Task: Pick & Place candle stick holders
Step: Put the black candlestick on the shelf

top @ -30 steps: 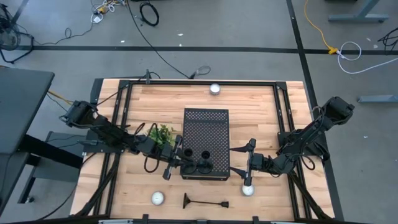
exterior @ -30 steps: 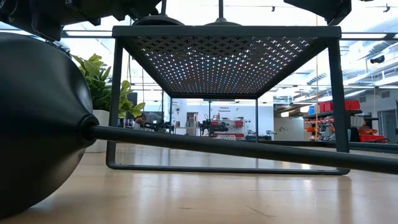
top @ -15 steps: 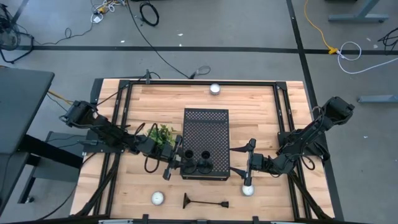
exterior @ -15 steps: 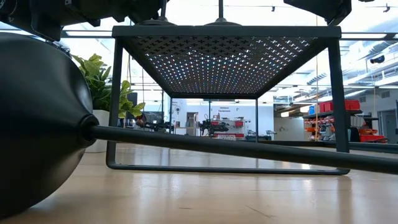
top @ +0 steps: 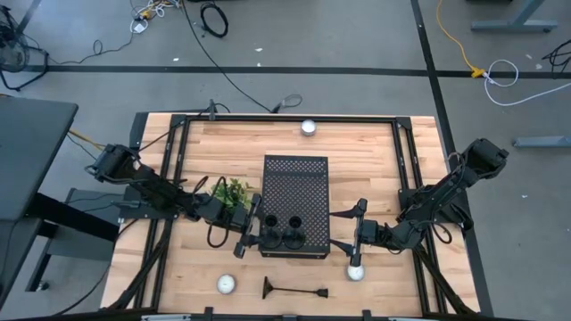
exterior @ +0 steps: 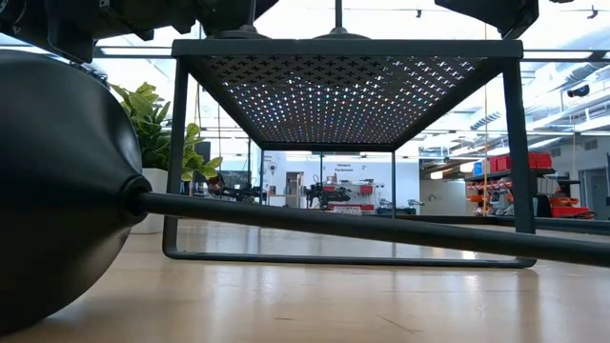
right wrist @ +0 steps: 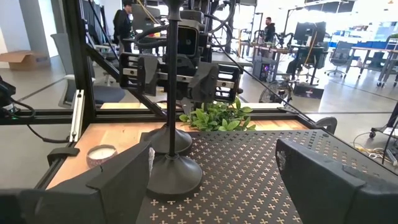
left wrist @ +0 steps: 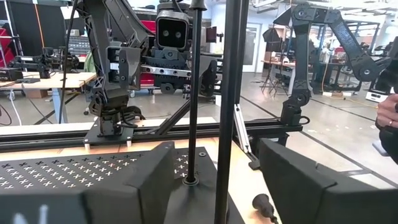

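Left gripper spread off left candle stick holder on perforated box; right gripper released, holder tops cropped.

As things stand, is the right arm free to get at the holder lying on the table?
Probably yes. The lying holder sits on bare wood in front of the box, and the right gripper hangs open nearby. Only a white candle lies beside the path.
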